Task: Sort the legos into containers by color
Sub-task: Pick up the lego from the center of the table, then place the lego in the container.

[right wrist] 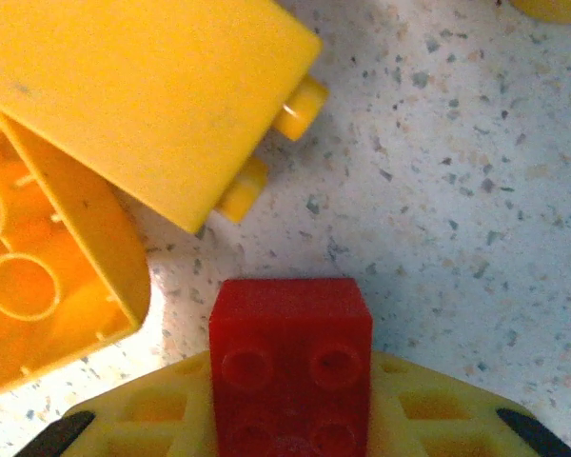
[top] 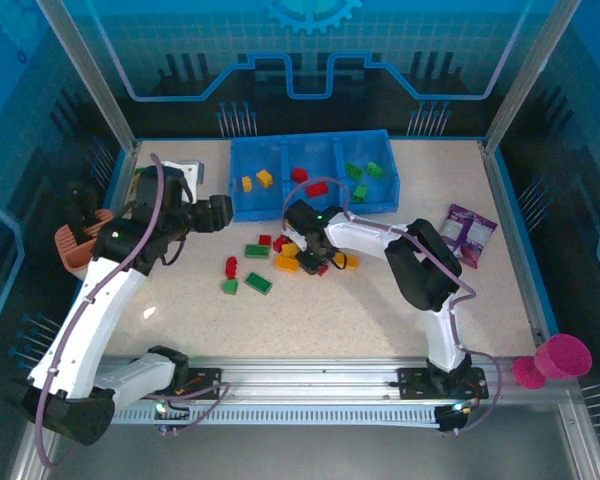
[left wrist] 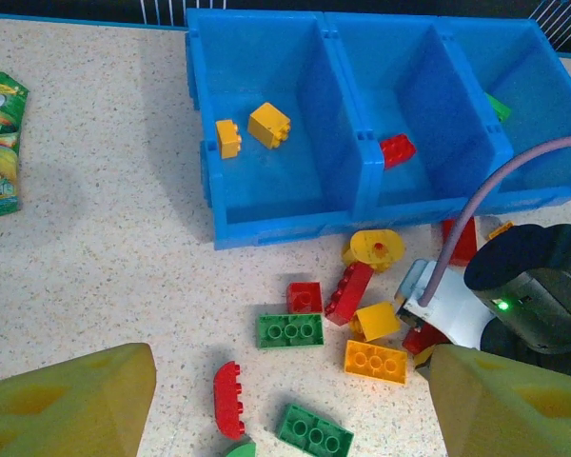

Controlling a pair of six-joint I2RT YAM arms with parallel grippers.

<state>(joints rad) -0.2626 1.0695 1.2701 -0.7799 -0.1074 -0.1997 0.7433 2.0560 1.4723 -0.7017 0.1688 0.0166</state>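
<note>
Table (top: 380, 310) of speckled white carries the blue tray (left wrist: 285, 224) at its far side, with three compartments in a row. Two yellow bricks (left wrist: 255, 129) lie in the left one, red bricks (top: 317, 189) in the middle and green bricks (top: 353, 170) in the right. The left gripper (top: 218, 212) hovers just beside the tray's left end, its yellow fingers (left wrist: 76, 405) spread wide with nothing between them. The right gripper (top: 323, 262) is down among the loose legos (left wrist: 290, 330) in front of the tray. It is clamped on both sides of a small red brick (right wrist: 290, 362), close by a tilted yellow brick (right wrist: 143, 95).
</note>
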